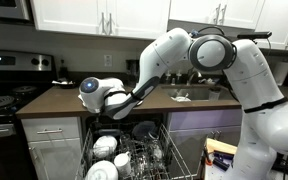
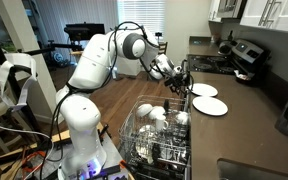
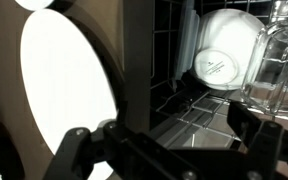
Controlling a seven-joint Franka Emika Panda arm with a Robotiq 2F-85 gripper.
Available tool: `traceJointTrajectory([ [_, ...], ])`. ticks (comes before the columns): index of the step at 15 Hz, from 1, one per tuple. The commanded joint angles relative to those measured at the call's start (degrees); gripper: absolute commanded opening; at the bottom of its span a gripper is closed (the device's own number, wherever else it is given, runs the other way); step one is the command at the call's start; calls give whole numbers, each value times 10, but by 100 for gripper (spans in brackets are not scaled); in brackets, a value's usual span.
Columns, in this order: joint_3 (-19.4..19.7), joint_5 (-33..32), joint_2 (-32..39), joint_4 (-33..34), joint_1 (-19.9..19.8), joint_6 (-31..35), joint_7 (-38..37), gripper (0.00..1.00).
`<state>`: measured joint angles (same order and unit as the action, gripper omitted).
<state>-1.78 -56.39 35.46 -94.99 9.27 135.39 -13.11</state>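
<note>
Wrist view: we log the pincer [image 3: 168,135] as released, its two dark, matte fingers [image 3: 74,140] spread wide at the bottom of the frame with nothing between them. The white plate [image 3: 64,90] fills the left side. It is a smooth, glossy disc, seen at a slant so that it reads as a tall oval, bright against the dark surface under it. It lies up and to the left of the pincer, outside the left finger, and we see no contact. To the right runs the rack [image 3: 174,105], thin dark wire in a grid. In it a white bowl [image 3: 224,55] stands on edge, rounded and glazed, with small print on its base. Just beside it is a clear glass [image 3: 279,60], ribbed and shiny.

In an exterior view the pincer [image 2: 182,82] hangs above the edge of the dark brown countertop [image 2: 249,120], over the far end of the pulled-out rack [image 2: 144,140]. Two flat white plates lie on the countertop just beside it, one [image 2: 211,106] nearer the rack and a second plate [image 2: 204,90] behind. We cannot tell which of them the wrist view shows
</note>
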Motion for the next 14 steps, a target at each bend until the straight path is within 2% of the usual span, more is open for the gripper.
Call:
traceJointTrajectory([
  [1,3,17,9,24,5,-17,27,100],
  [14,-11,5,-46,-29,12,28,30,100],
])
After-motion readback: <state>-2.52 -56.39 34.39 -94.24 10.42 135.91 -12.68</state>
